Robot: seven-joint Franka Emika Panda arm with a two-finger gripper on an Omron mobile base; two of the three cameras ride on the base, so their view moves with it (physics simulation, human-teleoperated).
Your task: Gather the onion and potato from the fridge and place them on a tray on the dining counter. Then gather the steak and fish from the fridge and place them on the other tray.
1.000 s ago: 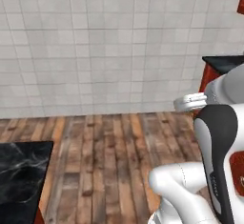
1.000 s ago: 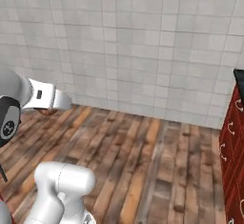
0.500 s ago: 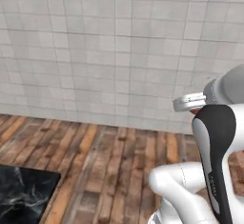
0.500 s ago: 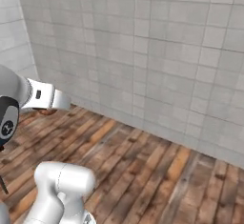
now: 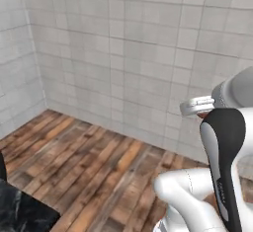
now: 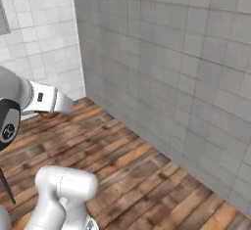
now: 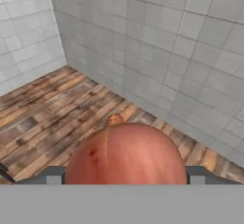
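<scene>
Onion sits large and reddish-brown between the tool's two fingers in the hand view, gripped on both sides, with a small stem nub at its top. Carried above a wooden plank floor, near a corner where two grey tiled walls meet. From the left base view, white arm with its dark joint cover rises at the lower right, over the same floor and tiled wall. Corner of the black marble bench shows at the bottom left of that view, just beside the floorboards. From the right base view, arm's white link reaches in from the left edge, over the plank floor, with the wall corner behind it. Cannot tell anything about fridge or tray from these views.
</scene>
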